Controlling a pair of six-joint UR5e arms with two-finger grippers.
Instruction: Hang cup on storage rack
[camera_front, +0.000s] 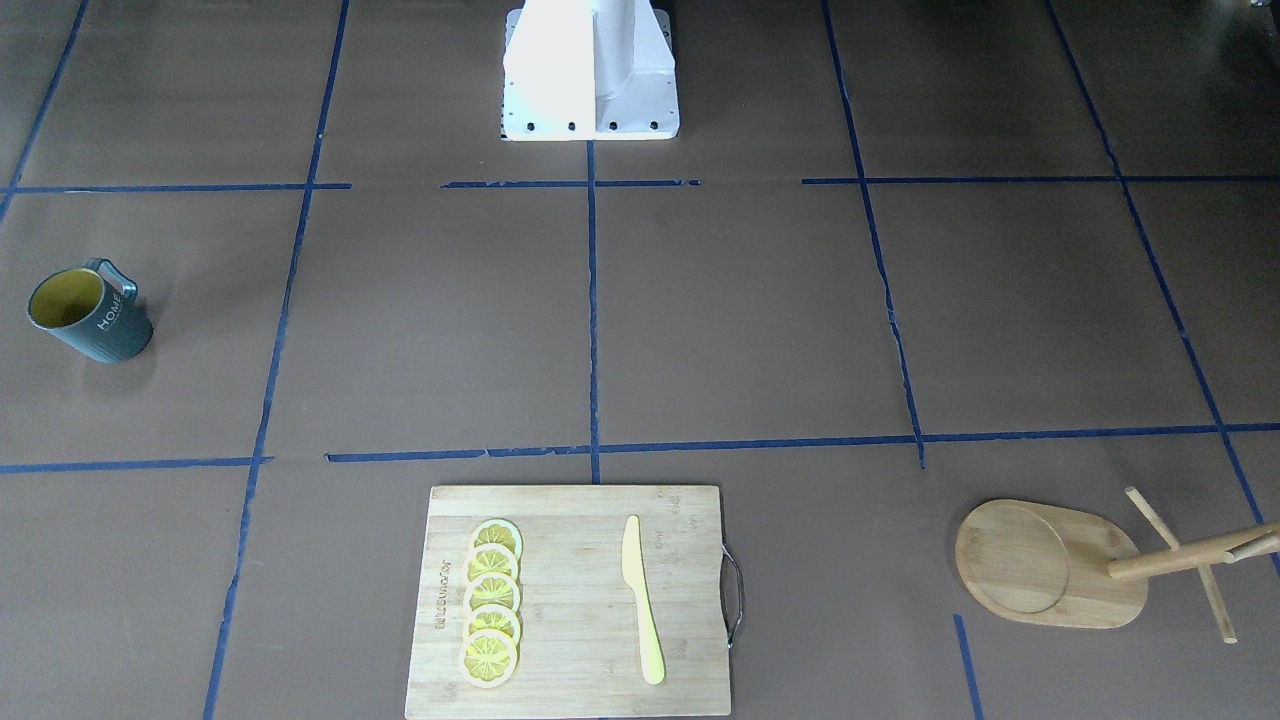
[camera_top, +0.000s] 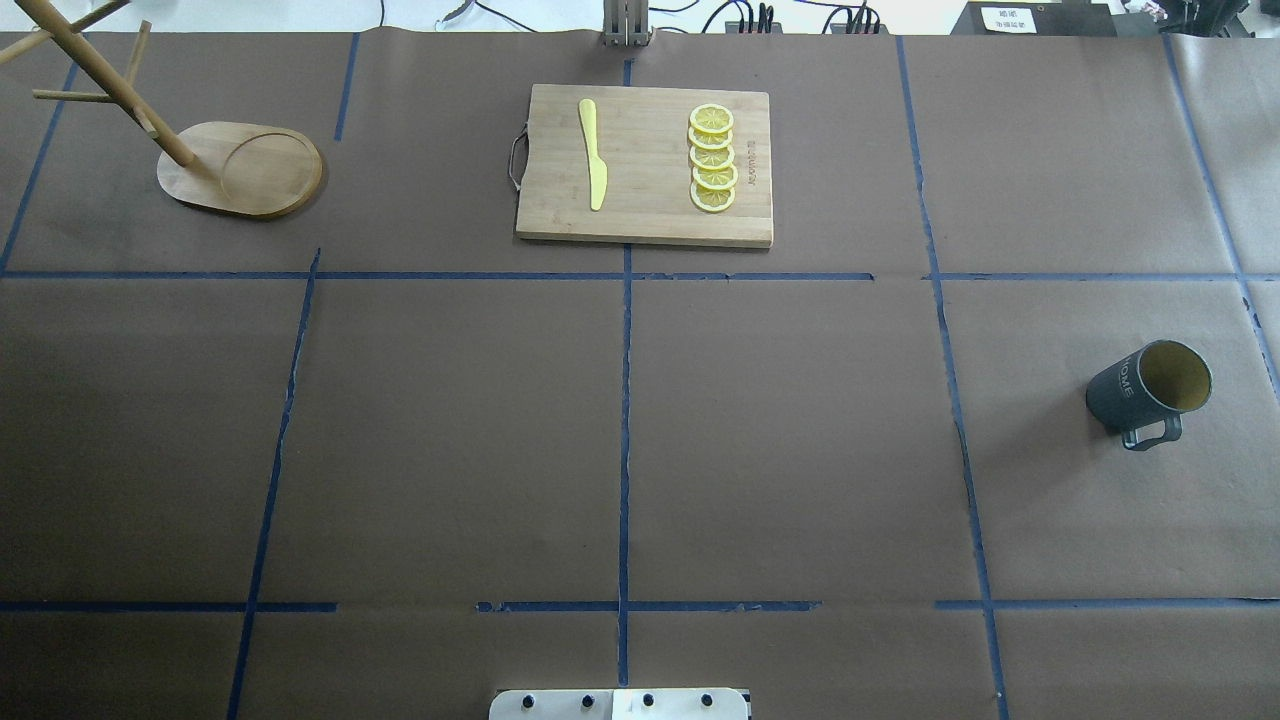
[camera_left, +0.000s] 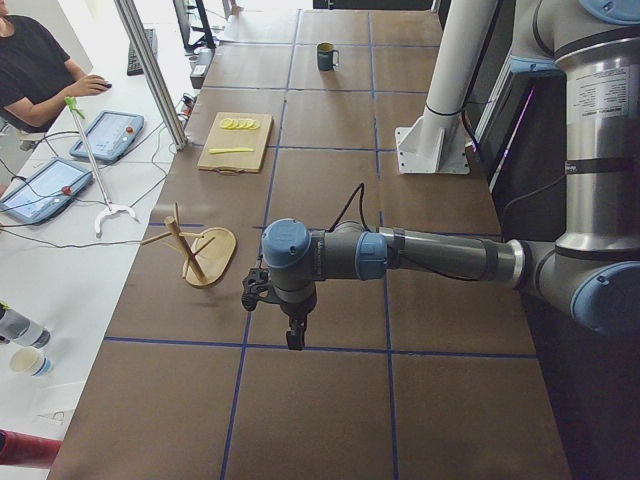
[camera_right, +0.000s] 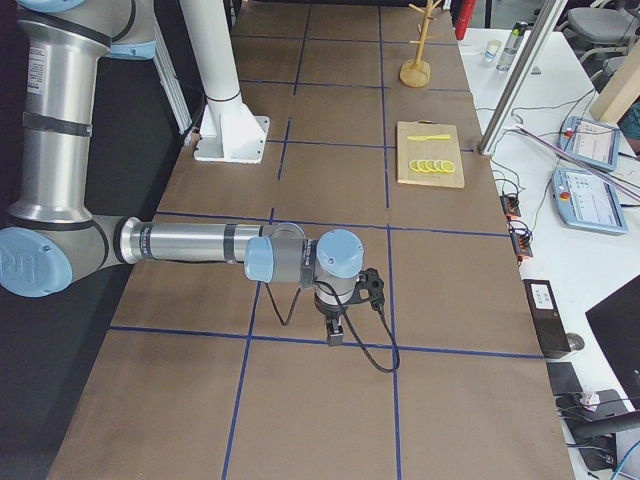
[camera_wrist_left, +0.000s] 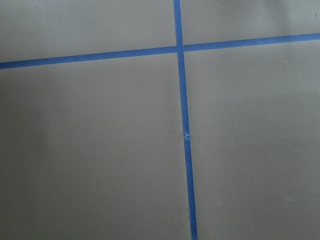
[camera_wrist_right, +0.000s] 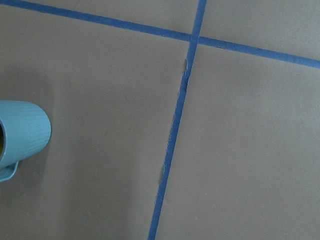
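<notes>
The cup (camera_top: 1150, 390), dark teal-grey and ribbed with a yellow inside, stands upright on the table's right side, its handle toward the robot. It also shows in the front view (camera_front: 90, 315), far off in the left side view (camera_left: 326, 57), and at the left edge of the right wrist view (camera_wrist_right: 20, 135). The storage rack (camera_top: 240, 170) stands upright at the far left, empty, with its post and pegs (camera_front: 1190, 555) above the oval base. My left gripper (camera_left: 295, 335) and right gripper (camera_right: 335, 330) hang over bare table, far from both. I cannot tell whether either is open or shut.
A bamboo cutting board (camera_top: 645, 165) at the far middle holds a yellow knife (camera_top: 593, 155) and several lemon slices (camera_top: 712, 160). The white robot base (camera_front: 590, 70) is at the near edge. A person (camera_left: 35, 65) sits beyond the table's far side.
</notes>
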